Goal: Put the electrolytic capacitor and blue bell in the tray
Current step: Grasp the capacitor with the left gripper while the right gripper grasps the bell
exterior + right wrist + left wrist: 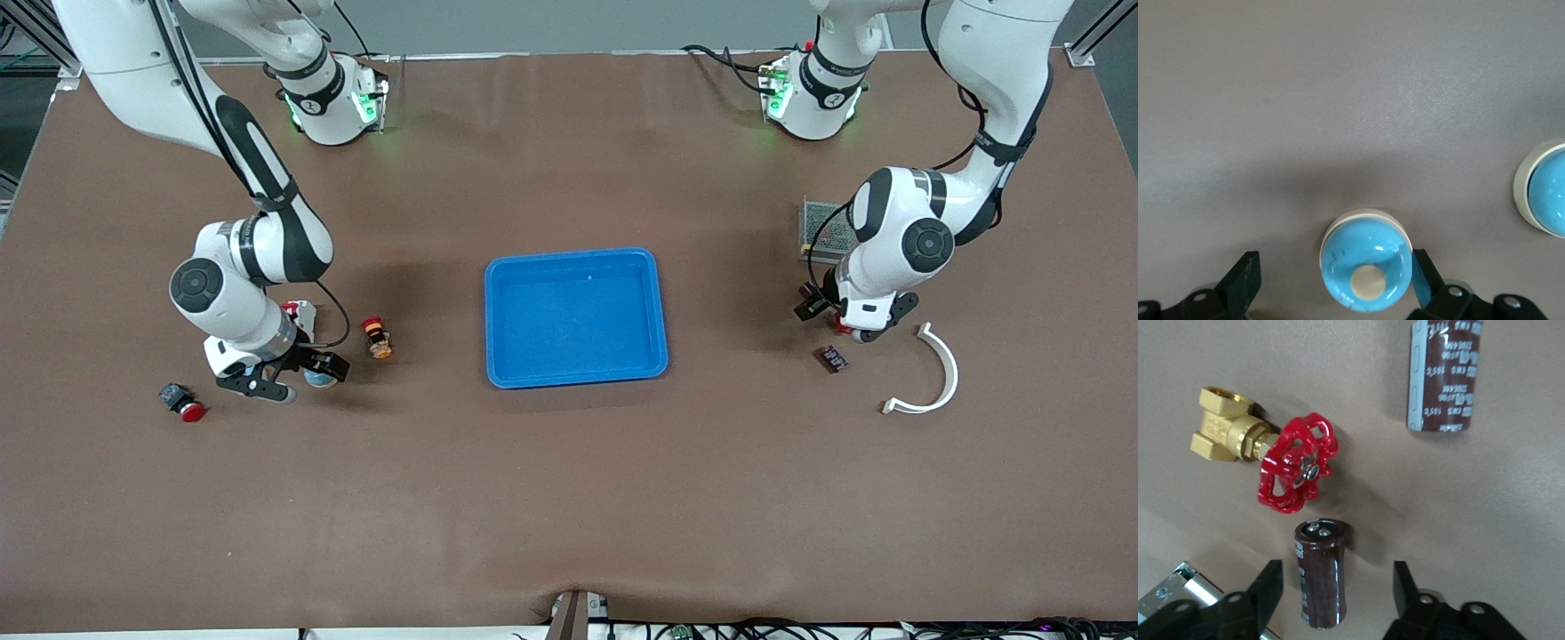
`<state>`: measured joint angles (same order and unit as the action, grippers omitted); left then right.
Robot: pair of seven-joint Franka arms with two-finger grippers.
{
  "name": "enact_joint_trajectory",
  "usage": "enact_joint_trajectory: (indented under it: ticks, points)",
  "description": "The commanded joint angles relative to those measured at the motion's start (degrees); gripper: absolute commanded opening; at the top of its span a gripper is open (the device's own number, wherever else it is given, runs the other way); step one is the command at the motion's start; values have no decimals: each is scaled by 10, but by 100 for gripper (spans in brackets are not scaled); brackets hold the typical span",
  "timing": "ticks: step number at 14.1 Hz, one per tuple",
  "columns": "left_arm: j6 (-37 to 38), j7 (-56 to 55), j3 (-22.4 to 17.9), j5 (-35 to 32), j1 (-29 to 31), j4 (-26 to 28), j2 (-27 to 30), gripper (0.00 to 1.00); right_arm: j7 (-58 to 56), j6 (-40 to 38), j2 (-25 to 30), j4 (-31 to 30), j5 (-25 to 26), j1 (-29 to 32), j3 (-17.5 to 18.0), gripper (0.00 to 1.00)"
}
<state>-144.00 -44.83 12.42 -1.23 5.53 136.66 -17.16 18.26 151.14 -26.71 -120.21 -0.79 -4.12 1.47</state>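
Low over the brown matte surface (569,498), the left pincer (1338,590) is spread wide around a lying dark-brown cylindrical capacitor (1320,573), ungripped. Likewise parted, the right pincer (1331,280) flanks a glossy blue domed bell (1366,268). Mid-surface lies the smooth blue tray (498,356); a second bell (1543,190) is cut off.

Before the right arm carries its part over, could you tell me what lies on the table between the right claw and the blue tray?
In the front view, one small orange-and-red part stands between the right claw and the tray; otherwise bare table.
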Motion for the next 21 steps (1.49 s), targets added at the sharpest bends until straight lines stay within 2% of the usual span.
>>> enact_joint_trajectory:
  ticks: [1, 3, 7, 9, 10, 11, 12, 15, 19, 21]
  points:
    - [-9, -3, 1, -1, 0, 12, 2, 64, 7, 5, -16, 14, 4, 4, -2, 100]
    - [-9, -3, 1, -2, 0, 11, -4, 49, 7, 5, -19, 13, 5, 6, -2, 100]
    - [-6, -4, 1, -3, -4, 9, 2, 3, 6, 3, -26, 9, 5, 10, -4, 98]
    - [-3, -8, 4, -4, -7, 5, 12, 0, 8, 3, -26, 2, 5, 10, -3, 71]
    - [-3, -24, 19, -4, -7, 1, 15, 0, 8, 3, -26, -1, 5, 10, -4, 49]
    - [-1, -50, 42, -4, -7, -9, 16, 0, 9, 3, -26, -4, 5, 10, -3, 11]
    - [8, -80, 62, -4, -7, -24, 15, 0, 11, 2, -25, -6, 3, 10, -3, 0]
    - [69, -140, 110, -4, -22, -88, 12, 0, 34, -20, -13, -5, -1, 9, -2, 0]
    - [94, -204, 114, -3, -96, -138, 2, 0, 175, -157, 10, 62, -4, -23, 5, 0]
    - [94, -240, 113, -3, -122, -156, -10, 0, 285, -175, 9, 94, -4, -54, 9, 0]
